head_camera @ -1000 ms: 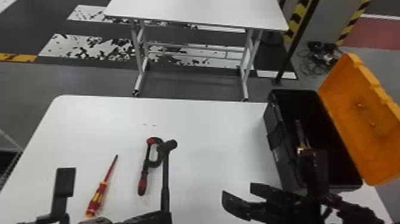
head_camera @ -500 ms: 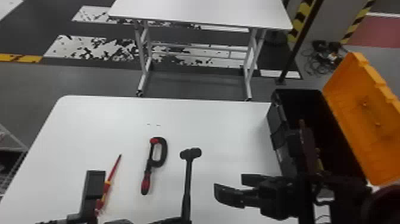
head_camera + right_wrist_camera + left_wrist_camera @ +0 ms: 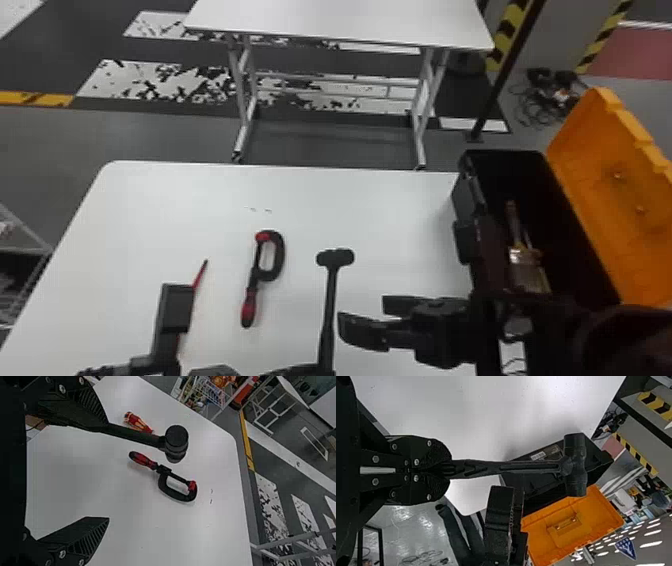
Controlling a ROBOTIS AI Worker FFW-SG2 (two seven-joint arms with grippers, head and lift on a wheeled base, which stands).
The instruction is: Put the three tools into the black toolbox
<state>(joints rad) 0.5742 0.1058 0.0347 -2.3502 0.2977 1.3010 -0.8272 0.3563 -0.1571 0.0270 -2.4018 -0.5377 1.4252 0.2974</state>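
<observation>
Lying inside the toolbox (image 3: 466, 195) is a paintbrush (image 3: 522, 256). The left end effector (image 3: 306, 370) grips a hammer (image 3: 335, 257); the right end effector (image 3: 362, 313) is wide.

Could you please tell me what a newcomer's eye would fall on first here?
Probably the orange lid of the open black toolbox, at the right of the white table. Next, perhaps, the black double-headed mallet, its handle in the left gripper, and the red-and-black clamp lying on the table.

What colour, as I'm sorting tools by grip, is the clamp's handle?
The clamp's handle is red and black; the right wrist view shows it best.
</observation>
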